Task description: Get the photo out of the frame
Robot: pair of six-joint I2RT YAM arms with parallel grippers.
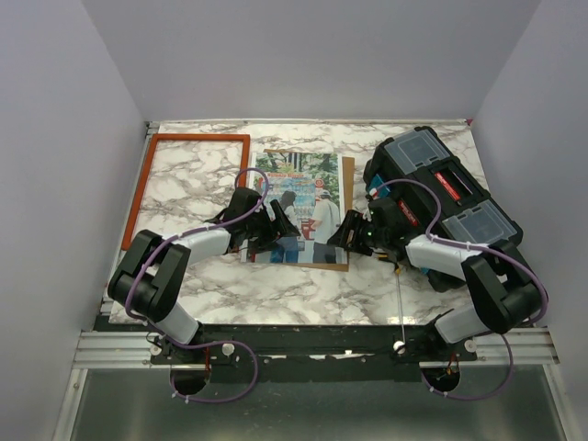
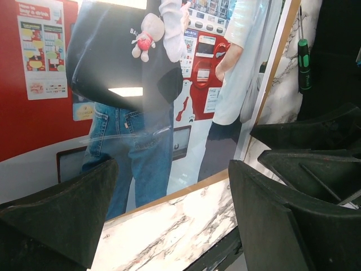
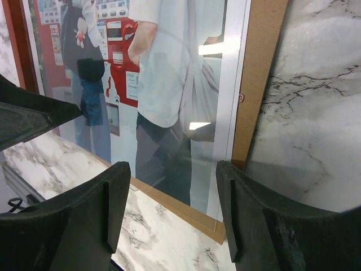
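Robotics laboratory test cell. Indicators: a marble-pattern table (image 1: pixel 276 299) enclosed by plain pale walls (image 1: pixel 303 55); an aluminium mounting rail (image 1: pixel 312 347) at the near edge carrying the left arm (image 1: pixel 165 266) and right arm (image 1: pixel 482 285); exposed purple cables (image 1: pixel 225 386).

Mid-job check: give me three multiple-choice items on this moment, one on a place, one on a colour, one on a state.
1. Where does the frame lie relative to the photo?
A. Around it
B. Apart, to its left
C. On top of it

2. What colour is the board under the photo?
A. Blue
B. Green
C. Brown

3. How is the left tool?
A. Open, holding nothing
B. Shut on the photo
C. Shut on the frame

Answers:
1 B, in the top view the frame encloses only tabletop.
2 C, a brown strip shows past the photo's edge.
3 A, its fingers stand wide apart at the photo's near edge.
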